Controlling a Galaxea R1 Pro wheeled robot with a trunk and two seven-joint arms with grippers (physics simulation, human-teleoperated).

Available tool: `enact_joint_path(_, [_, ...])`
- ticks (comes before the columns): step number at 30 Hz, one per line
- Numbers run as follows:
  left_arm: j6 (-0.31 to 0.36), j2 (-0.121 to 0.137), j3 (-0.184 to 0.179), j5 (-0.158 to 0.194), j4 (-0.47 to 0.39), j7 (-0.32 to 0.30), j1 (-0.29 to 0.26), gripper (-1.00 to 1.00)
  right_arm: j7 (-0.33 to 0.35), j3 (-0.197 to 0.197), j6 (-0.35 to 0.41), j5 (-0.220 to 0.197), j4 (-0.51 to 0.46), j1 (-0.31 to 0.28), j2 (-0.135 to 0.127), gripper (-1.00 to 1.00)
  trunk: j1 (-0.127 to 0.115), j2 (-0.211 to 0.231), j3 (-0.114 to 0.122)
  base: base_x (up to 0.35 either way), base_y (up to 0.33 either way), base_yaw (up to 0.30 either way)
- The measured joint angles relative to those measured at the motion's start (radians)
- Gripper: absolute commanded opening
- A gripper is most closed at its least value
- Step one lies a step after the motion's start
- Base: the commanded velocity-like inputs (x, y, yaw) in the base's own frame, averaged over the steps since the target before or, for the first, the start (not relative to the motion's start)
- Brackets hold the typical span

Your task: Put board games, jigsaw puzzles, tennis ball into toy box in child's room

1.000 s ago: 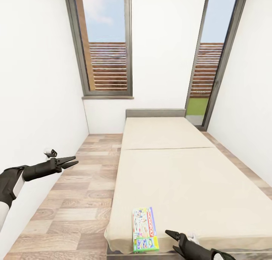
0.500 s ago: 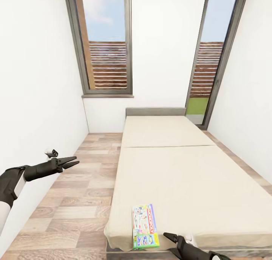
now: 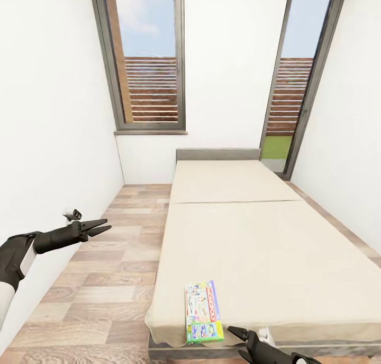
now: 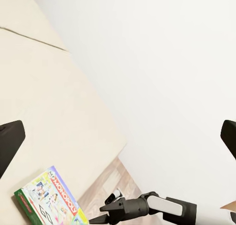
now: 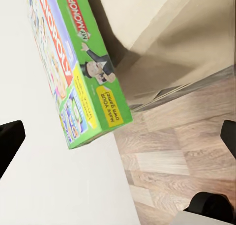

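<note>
One board game (image 3: 202,312), a flat box with a pale multicoloured cover and a green edge, lies at the near end of the beige bed (image 3: 254,237). It also shows in the left wrist view (image 4: 49,204) and, close up, in the right wrist view (image 5: 78,72). My right gripper (image 3: 237,341) is open, low by the bed's near edge, just right of the game and apart from it. My left gripper (image 3: 106,225) is open over the floor left of the bed, holding nothing. The table, toy box, jigsaw puzzles and tennis ball are out of view.
A white wall (image 3: 47,141) runs close along the left. A strip of wood-plank floor (image 3: 106,279) lies between it and the bed. Two tall dark-framed windows (image 3: 151,62) stand behind the grey headboard (image 3: 218,154). Another white wall closes in on the right.
The whole view has shifted slightly, so the bed and game sit a little higher in the picture. My right gripper stays low beside the game's near corner. The left arm has barely moved.
</note>
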Motion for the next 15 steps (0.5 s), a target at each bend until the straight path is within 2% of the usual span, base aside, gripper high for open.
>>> enact_joint_path(9, [0.0, 0.0, 0.0, 0.0, 0.0, 0.0, 0.0, 1.0, 0.006, 0.001, 0.0, 0.0, 0.0, 0.0, 0.0, 1.0, 0.035, -0.063, -0.028, 0.0, 0.0, 0.0])
enact_joint_path(15, [0.0, 0.0, 0.0, 0.0, 0.0, 0.0, 0.0, 1.0, 0.009, 0.001, 0.0, -0.002, 0.0, 0.0, -0.001, 1.0, 0.035, -0.063, -0.028, 0.0, 0.0, 0.0])
